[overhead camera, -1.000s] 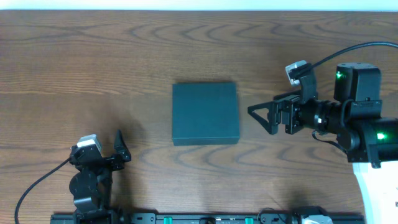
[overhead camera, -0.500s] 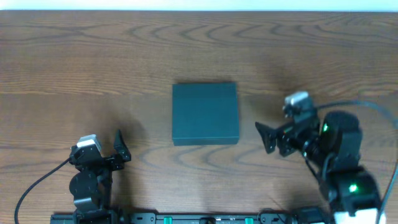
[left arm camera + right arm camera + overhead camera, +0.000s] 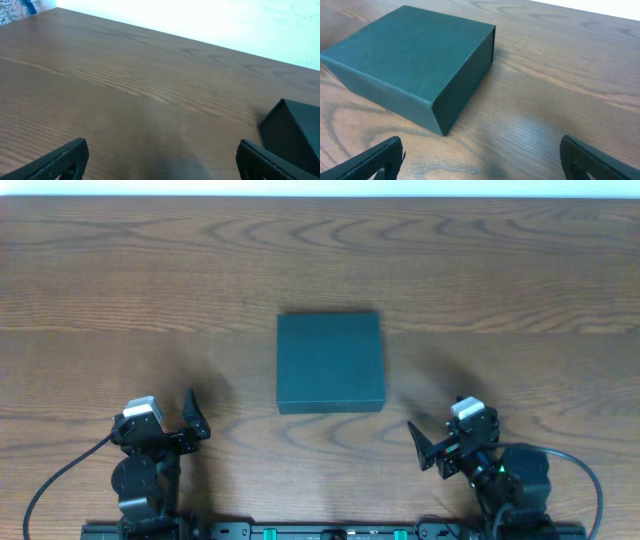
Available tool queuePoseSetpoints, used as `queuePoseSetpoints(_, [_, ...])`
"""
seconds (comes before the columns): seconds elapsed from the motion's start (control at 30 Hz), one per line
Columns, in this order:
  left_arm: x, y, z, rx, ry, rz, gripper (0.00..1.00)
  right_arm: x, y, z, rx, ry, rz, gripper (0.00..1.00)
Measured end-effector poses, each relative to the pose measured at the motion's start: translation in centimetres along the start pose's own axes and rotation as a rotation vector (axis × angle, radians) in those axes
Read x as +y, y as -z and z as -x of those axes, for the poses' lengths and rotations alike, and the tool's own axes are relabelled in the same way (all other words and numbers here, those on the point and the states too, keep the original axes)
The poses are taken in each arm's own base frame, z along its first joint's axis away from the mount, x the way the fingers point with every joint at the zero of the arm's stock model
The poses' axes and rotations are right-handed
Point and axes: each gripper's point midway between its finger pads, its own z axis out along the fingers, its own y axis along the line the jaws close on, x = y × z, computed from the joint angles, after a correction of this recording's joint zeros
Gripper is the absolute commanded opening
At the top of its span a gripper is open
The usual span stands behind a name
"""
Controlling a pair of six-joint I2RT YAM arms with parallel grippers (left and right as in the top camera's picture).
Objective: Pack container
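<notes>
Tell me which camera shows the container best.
The right wrist view: the container sits large and closed, with its top and two sides visible. Overhead shows its whole top and a thin strip of its front side; the left wrist view catches just one corner.

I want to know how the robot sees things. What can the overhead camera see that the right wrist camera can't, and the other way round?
Only the overhead view shows both arms at once, with the left hand and the right hand open, one on each side. Only the right wrist view shows the side walls of the container up close, with that hand's dark fingertips at the bottom corners. Both views show the dark teal container, closed, resting on the wooden table.
</notes>
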Motion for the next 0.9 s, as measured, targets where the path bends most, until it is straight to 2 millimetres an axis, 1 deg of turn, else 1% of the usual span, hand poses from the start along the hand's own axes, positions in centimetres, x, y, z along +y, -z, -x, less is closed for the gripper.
queuePoseSetpoints(0.1, [0.0,0.0,0.0,0.0,0.0,0.001,0.95,0.0,0.0,-0.3,-0.032,0.01,-0.004,0.99])
queuePoseSetpoints(0.2, [0.0,0.0,0.0,-0.001,0.0,0.001,0.95,0.0,0.4,0.7,-0.085,0.027,-0.011,0.99])
queuePoseSetpoints(0.9, [0.1,0.0,0.0,-0.001,0.0,0.003,0.95,0.0,0.4,0.7,-0.087,0.028,-0.013,0.99])
